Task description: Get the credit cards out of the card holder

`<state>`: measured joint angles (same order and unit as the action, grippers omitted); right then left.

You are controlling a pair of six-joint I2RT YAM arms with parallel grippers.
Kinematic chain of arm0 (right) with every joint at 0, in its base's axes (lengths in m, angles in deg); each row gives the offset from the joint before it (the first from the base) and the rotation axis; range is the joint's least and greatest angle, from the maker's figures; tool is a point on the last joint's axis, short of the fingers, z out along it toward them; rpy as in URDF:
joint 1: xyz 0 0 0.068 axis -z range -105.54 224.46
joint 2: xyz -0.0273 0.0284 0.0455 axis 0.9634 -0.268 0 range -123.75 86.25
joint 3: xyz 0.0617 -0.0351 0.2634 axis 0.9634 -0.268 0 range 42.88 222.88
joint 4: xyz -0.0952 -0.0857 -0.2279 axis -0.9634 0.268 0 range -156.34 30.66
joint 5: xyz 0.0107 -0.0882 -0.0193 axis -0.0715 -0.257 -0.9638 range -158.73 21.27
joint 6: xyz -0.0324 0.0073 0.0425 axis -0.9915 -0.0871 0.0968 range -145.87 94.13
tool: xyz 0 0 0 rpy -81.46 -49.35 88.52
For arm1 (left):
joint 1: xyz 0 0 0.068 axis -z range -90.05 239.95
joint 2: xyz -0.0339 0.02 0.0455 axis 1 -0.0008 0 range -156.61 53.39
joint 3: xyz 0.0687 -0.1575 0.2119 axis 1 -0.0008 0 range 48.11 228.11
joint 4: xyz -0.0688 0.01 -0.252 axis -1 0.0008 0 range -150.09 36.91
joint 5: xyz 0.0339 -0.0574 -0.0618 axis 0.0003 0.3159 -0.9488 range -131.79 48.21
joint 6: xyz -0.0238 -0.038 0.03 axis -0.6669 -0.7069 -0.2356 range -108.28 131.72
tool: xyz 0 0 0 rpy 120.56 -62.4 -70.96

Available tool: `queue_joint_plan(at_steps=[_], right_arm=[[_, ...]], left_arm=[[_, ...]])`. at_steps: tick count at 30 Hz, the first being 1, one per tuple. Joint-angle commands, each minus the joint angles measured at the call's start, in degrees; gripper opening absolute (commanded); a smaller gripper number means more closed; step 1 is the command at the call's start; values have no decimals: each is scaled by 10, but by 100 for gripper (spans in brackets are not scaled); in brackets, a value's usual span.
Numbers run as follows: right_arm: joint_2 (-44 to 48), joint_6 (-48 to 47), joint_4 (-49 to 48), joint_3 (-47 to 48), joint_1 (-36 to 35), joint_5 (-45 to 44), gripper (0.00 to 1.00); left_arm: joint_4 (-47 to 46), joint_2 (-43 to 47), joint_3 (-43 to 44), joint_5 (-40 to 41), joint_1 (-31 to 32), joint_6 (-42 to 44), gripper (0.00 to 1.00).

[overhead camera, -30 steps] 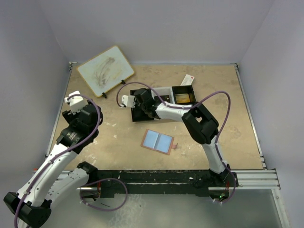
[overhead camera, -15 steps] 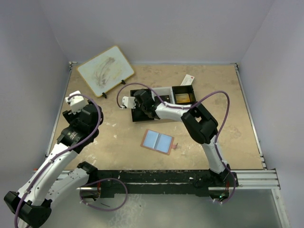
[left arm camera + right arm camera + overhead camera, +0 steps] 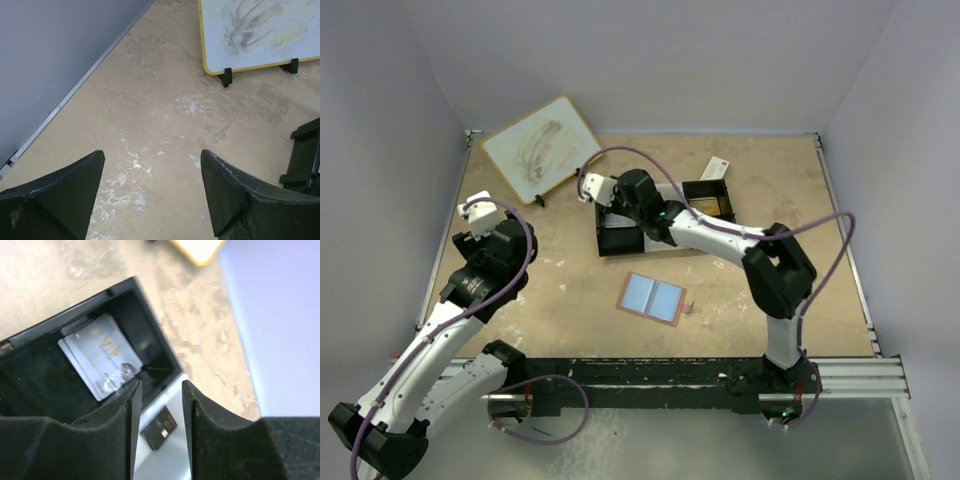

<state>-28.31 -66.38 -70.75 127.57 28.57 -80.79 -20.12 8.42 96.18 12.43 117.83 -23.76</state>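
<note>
Right gripper (image 3: 159,390) hangs over the tray (image 3: 148,325), fingers narrowly parted, empty, above silvery credit cards (image 3: 100,360); open card holder (image 3: 652,297) lies nearward, crosswise; left gripper (image 3: 152,160) farther, wide, empty.

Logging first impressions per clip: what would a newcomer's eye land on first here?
The right gripper, jaws apart and empty, hangs over the black left compartment of the tray, where silvery VIP cards lie overlapped. The card holder lies open and flat mid-table, bluish pockets up. The left gripper hovers open over the tabletop at the left.
</note>
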Motion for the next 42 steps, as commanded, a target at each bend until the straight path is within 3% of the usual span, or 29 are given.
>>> queue_joint_plan(at_steps=[1,6,8,9,10,15,18,21,25,28,35,42], right_arm=[[140,108,-139,-68,11,-25,42],[274,214,-255,-198,15,-112,61],[328,270,-286,-253,16,-182,84],[354,304,-298,-276,17,-221,92],[381,325,-295,-310,19,-242,93],[482,405,-188,-369,55,-283,96],[532,490,-117,-383,174,-153,97],[566,530,-93,-399,269,-87,99],[578,578,18,-348,399,45,100],[618,552,85,-279,401,59,98],[706,466,121,-176,400,105,99],[695,451,153,-145,401,106,100]], left_arm=[[-15,8,0,3,-2,-4,76],[-18,3,1,5,-1,-1,76],[-19,-2,2,7,-1,-5,76],[-18,-7,3,8,-1,-9,76],[-15,-11,4,11,-2,-15,76],[5,-34,24,13,-2,-29,77],[23,-40,30,39,-2,-55,77],[38,-42,48,47,-2,-72,78],[51,-53,98,69,-2,-69,78],[93,-69,176,92,-2,-66,78],[215,-109,377,147,-2,-83,79],[181,-76,405,151,-1,-43,79]])
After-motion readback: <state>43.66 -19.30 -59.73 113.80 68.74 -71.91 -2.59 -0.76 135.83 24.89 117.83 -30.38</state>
